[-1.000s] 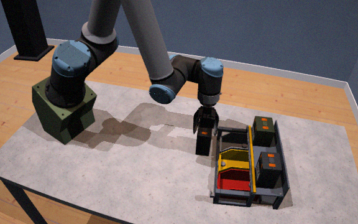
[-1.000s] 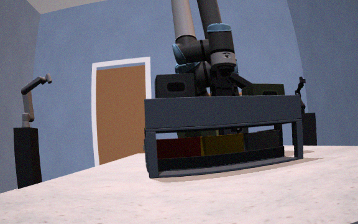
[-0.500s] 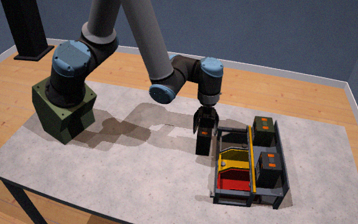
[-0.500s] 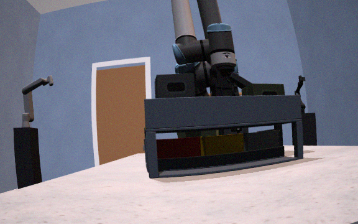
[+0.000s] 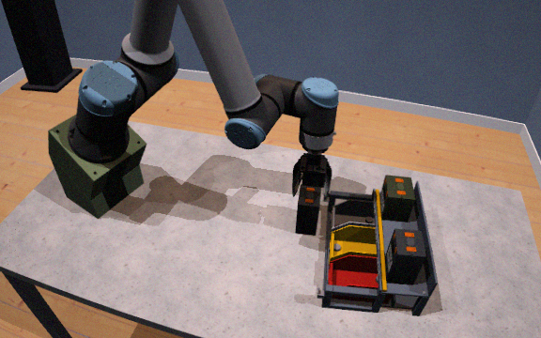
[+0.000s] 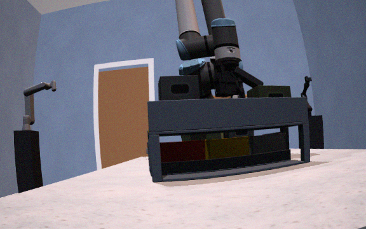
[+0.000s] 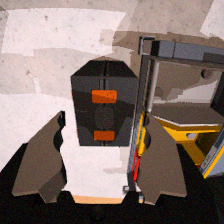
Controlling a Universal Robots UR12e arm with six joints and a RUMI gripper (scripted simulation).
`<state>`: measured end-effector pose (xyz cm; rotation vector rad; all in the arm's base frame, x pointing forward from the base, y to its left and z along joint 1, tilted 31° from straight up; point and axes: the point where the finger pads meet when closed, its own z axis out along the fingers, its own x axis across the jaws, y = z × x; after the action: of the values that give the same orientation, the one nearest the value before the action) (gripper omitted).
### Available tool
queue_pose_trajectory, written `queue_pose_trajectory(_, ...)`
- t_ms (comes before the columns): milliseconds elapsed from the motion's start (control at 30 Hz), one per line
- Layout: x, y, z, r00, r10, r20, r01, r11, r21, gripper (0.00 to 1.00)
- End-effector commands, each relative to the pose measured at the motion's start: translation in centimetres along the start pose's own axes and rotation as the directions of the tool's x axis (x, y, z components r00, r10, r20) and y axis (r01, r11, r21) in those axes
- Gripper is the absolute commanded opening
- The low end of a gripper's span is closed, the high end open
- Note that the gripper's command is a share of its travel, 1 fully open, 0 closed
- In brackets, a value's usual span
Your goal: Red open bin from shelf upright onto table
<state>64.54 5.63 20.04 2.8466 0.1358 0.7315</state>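
Observation:
The red open bin (image 5: 352,273) sits in the lower level of the dark shelf (image 5: 376,249) at its near end, and shows as a red front in the exterior view (image 6: 182,151). A yellow bin (image 5: 352,241) sits right behind it. My gripper (image 5: 312,188) hangs just left of the shelf's far end, above a black box (image 5: 308,209) that stands upright on the table. In the wrist view my fingers are spread on either side of that box (image 7: 104,102) and are not touching it. The gripper is open and empty.
A green box (image 5: 397,190) and a dark box (image 5: 407,253) with orange marks stand on the shelf's right side. The robot base (image 5: 94,164) is at the table's back left. The shelf's frame (image 7: 150,100) is close to my right finger.

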Motion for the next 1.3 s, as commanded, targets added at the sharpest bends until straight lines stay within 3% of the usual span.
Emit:
queue_pose_trajectory(0, 0.03, 0.02, -1.65, 1.0, 0.0, 0.0, 0.0, 1.0, 0.0, 0.58)
queue_pose_trajectory(1267, 0.03, 0.02, -0.66, 1.0, 0.0, 0.0, 0.0, 1.0, 0.0, 0.58)
